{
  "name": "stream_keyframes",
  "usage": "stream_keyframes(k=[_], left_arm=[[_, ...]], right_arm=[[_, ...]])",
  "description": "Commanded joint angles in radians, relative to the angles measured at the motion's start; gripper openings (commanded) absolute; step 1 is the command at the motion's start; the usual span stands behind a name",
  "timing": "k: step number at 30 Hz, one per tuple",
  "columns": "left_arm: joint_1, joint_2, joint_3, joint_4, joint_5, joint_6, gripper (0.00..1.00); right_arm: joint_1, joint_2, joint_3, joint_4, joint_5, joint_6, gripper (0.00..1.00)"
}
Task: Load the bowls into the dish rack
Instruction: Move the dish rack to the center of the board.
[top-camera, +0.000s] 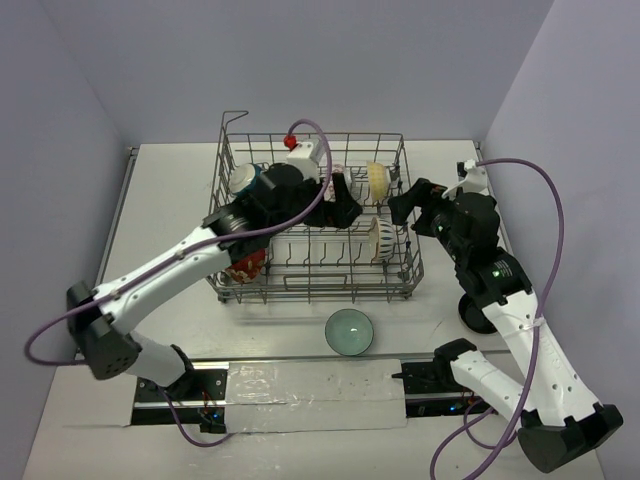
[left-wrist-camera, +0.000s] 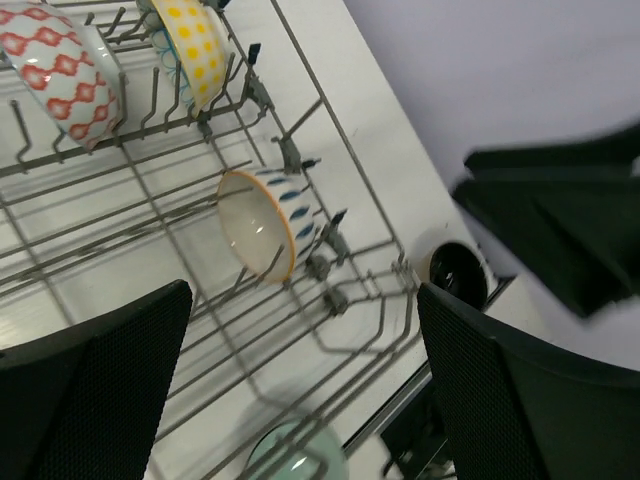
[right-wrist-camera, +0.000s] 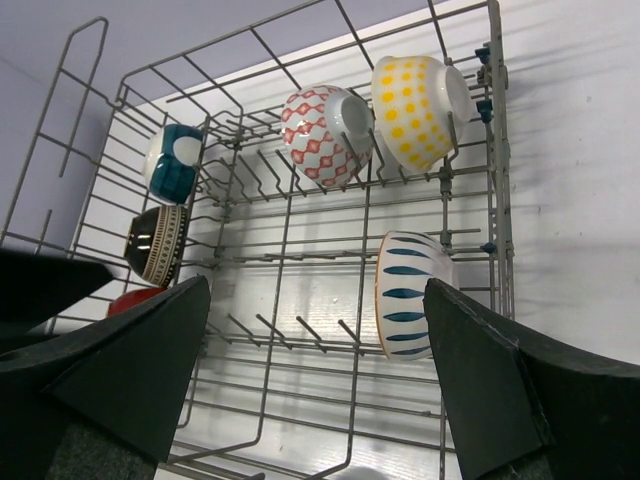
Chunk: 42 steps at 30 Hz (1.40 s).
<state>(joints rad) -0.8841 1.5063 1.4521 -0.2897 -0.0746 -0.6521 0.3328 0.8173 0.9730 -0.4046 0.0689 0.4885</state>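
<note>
The grey wire dish rack (top-camera: 320, 287) stands mid-table. In it rest bowls on edge: blue-striped (right-wrist-camera: 410, 293), yellow-dotted (right-wrist-camera: 420, 108), red-patterned (right-wrist-camera: 325, 135), teal (right-wrist-camera: 172, 163), black-patterned (right-wrist-camera: 158, 243) and red (right-wrist-camera: 135, 300). A pale green bowl (top-camera: 350, 331) sits on the table in front of the rack. A black bowl (left-wrist-camera: 457, 272) lies right of the rack, partly behind my right arm. My left gripper (top-camera: 345, 205) hovers open over the rack's middle, holding nothing. My right gripper (top-camera: 408, 208) is open and empty at the rack's right wall, near the blue-striped bowl (top-camera: 383, 240).
Grey walls close in the table at the back and on both sides. A taped strip (top-camera: 315, 382) runs along the near edge between the arm bases. Purple cables loop off both arms.
</note>
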Motion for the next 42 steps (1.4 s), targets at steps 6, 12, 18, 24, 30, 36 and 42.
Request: stream_keyframes(k=[6, 12, 18, 24, 30, 36, 42], left_arm=[[-0.059, -0.257, -0.154, -0.230, 0.127, 0.264, 0.99], [-0.208, -0.233, -0.236, -0.255, 0.184, 0.365, 0.99], [-0.366, -0.121, -0.197, -0.324, 0.119, 0.457, 0.99], [-0.429, -0.110, -0.257, -0.284, 0.116, 0.488, 0.99], [-0.460, -0.097, -0.279, -0.275, -0.135, 0.468, 0.99], [-0.455, -0.083, -0.280, -0.235, -0.298, 0.479, 0.99], [-0.443, -0.081, -0.292, -0.258, -0.444, 0.468, 0.99]], right_arm=[[-0.009, 0.011, 0.039, 0.012, 0.040, -0.019, 0.95], [-0.012, 0.028, 0.062, -0.011, 0.049, -0.025, 0.95], [-0.015, 0.031, 0.073, -0.033, 0.077, -0.025, 0.95], [-0.020, 0.025, 0.069, -0.039, 0.123, -0.021, 0.95], [-0.025, 0.039, 0.067, -0.033, 0.111, -0.025, 0.95], [-0.026, 0.068, 0.058, -0.028, 0.094, -0.036, 0.95], [-0.026, 0.086, 0.059, -0.022, 0.085, -0.039, 0.95]])
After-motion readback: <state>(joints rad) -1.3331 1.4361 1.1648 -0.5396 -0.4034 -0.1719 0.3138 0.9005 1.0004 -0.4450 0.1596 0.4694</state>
